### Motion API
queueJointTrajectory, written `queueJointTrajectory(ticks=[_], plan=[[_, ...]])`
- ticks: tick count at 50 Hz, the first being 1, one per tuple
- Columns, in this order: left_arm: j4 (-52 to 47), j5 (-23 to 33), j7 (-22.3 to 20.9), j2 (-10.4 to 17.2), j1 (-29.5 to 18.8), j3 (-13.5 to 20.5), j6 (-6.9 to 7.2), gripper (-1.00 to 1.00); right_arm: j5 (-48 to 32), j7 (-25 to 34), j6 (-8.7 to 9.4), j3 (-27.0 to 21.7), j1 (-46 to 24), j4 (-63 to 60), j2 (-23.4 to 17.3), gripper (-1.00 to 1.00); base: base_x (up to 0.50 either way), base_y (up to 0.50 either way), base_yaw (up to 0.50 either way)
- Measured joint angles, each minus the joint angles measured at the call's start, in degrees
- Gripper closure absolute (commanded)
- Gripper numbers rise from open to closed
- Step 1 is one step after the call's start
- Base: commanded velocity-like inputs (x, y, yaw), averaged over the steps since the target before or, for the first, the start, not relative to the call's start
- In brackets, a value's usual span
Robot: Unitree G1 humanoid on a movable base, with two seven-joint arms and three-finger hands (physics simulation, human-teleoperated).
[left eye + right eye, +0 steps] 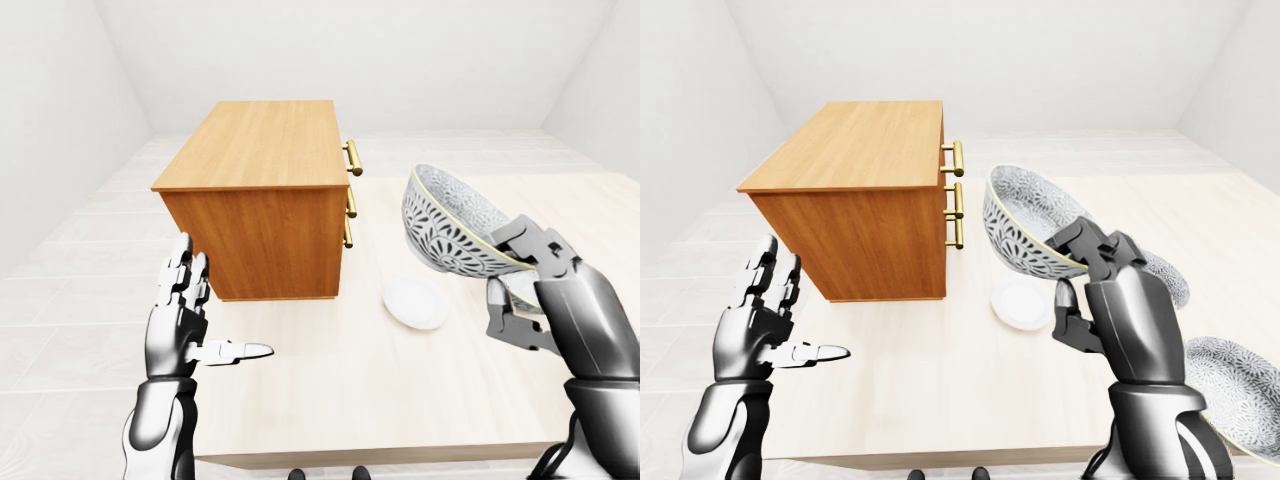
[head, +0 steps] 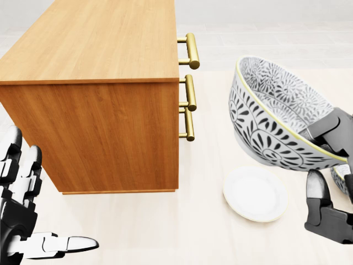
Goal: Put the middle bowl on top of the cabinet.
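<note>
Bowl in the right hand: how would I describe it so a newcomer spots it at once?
Find the wooden cabinet on the table; right of it in the left-eye view lies a white plate. Above that plate the patterned bowl hangs tilted, gripped by the right hand. Its two lookalike bowls rest on the table; this one alone is off the surface.
</note>
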Motion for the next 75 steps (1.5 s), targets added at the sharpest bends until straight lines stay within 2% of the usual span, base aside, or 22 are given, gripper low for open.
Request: queueJointTrajectory(ticks=[10,20,29,39,54,65,75], plan=[[0.53,-0.11,-0.16,0.00,-0.33,0.28,0.00,-1.00,-3.75,0.00,0.00,4.44,-11.58,0.68,-10.77,1.00,0.00,0.00,0.00],[0.67,0.00,-0.13,-0.02,-0.35,0.15,0.00,-1.00,-4.36,0.00,0.00,6.93,-21.98,5.08,-19.39,1.00,0.00,0.00,0.00],[0.61,0.11,-0.05,-0.04,-0.28,0.07,0.00,-1.00,-3.86,0.00,0.00,8.44,-32.62,11.75,-25.59,1.00,0.00,0.00,0.00],[1.08,0.04,-0.05,0.01,-0.42,0.21,0.00,-1.00,-1.24,-1.23,0.00,8.84,-41.09,19.29,-30.33,1.00,0.00,0.00,0.00],[0.95,0.08,-0.08,-0.03,-0.11,0.17,0.00,-1.00,3.16,-5.87,0.00,10.70,-51.51,31.01,-34.10,1.00,0.00,0.00,0.00],[0.67,0.05,-0.17,0.08,-0.22,0.50,0.00,-1.00,8.68,-16.16,0.00,12.55,-61.83,49.94,-33.03,1.00,0.00,0.00,0.00],[1.44,-0.01,-0.29,0.16,-0.61,0.72,0.00,-1.00,13.90,-27.42,0.00,15.02,-70.97,71.68,-29.73,1.00,0.00,0.00,0.00]])
